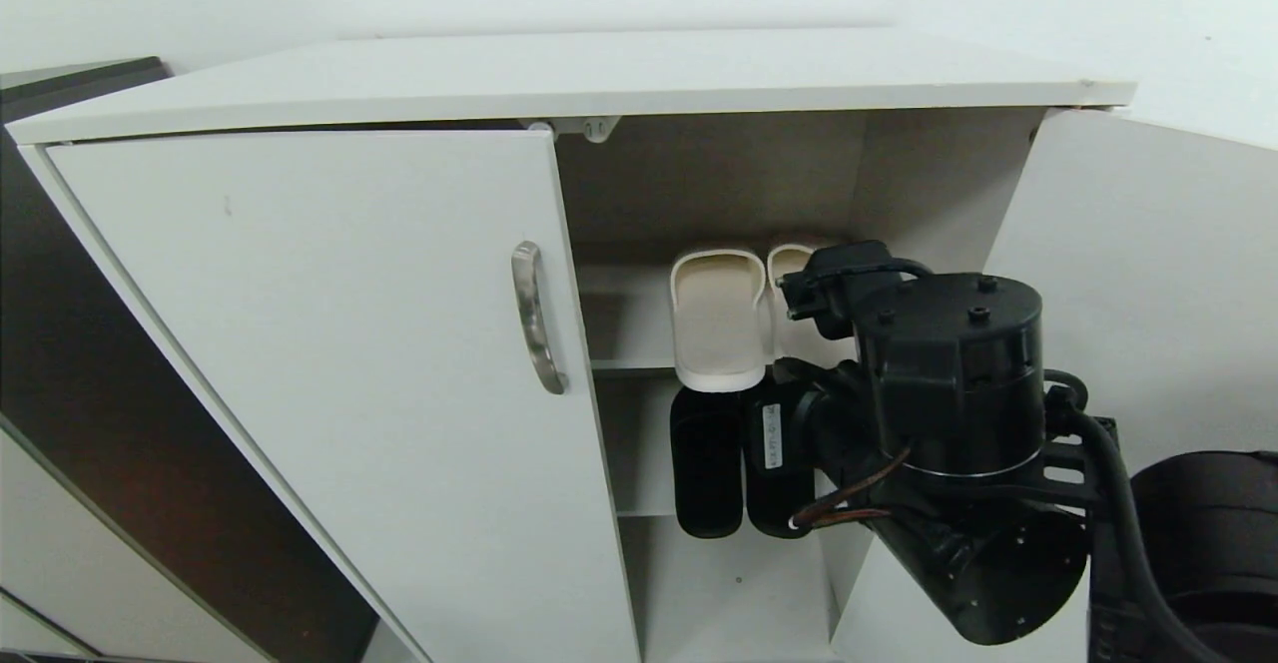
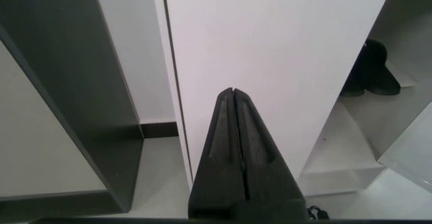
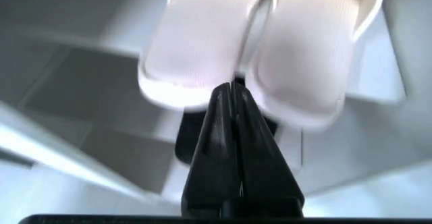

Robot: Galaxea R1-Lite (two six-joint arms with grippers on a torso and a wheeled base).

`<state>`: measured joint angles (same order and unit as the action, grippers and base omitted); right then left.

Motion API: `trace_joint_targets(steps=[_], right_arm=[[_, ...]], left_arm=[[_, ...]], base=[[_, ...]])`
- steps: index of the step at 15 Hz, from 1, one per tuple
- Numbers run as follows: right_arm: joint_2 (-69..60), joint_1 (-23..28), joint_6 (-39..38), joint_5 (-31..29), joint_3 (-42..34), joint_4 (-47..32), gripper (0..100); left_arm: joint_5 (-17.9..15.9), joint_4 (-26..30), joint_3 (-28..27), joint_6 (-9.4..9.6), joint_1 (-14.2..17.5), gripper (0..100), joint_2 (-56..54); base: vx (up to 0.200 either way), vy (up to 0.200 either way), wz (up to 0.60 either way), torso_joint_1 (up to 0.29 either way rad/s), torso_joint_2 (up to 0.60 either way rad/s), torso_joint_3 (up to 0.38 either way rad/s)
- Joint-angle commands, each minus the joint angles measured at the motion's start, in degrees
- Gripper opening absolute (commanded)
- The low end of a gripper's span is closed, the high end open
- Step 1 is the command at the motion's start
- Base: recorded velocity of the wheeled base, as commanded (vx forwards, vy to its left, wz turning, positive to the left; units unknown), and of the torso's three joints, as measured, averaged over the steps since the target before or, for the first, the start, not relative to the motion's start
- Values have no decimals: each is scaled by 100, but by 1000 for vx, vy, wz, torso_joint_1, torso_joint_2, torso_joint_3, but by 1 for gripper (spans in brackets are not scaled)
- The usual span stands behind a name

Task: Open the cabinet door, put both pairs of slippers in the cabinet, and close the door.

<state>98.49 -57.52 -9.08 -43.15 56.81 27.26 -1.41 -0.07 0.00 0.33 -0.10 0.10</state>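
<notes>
The white cabinet (image 1: 599, 74) has its left door (image 1: 329, 363) shut and its right door (image 1: 1148, 274) swung open. A pair of white slippers (image 1: 719, 319) lies on the upper shelf, heels hanging over the edge. Black slippers (image 1: 739, 463) stand on the shelf below. My right arm is held in front of the open side. The right gripper (image 3: 233, 86) is shut, with its tips at the seam between the heels of the white slippers (image 3: 202, 42); I cannot tell if they touch. My left gripper (image 2: 233, 90) is shut with nothing in it and faces the shut door (image 2: 270, 48).
A metal handle (image 1: 537, 319) sits on the shut door's inner edge. Dark furniture (image 1: 80, 343) stands a little way off the cabinet's left side. The bottom compartment (image 1: 729, 583) of the cabinet has free room. The black slippers (image 2: 370, 72) lie to one side in the left wrist view.
</notes>
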Motion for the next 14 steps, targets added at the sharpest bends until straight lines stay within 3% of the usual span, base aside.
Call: trace_joint_targets(steps=[1, 10, 14], right_arm=[[-75, -23, -32, 70, -188, 25, 0], [180, -32, -59, 53, -223, 298, 0], [180, -23, -59, 53, -223, 298, 0]], left_arm=[[1, -1, 0, 11, 1, 0, -1], [1, -1, 0, -15, 1, 0, -1], [1, -1, 0, -24, 1, 0, -1]], base=[[0, 0, 0, 0, 0, 0], [0, 0, 0, 0, 0, 0], [-200, 0, 0, 1, 2, 2]])
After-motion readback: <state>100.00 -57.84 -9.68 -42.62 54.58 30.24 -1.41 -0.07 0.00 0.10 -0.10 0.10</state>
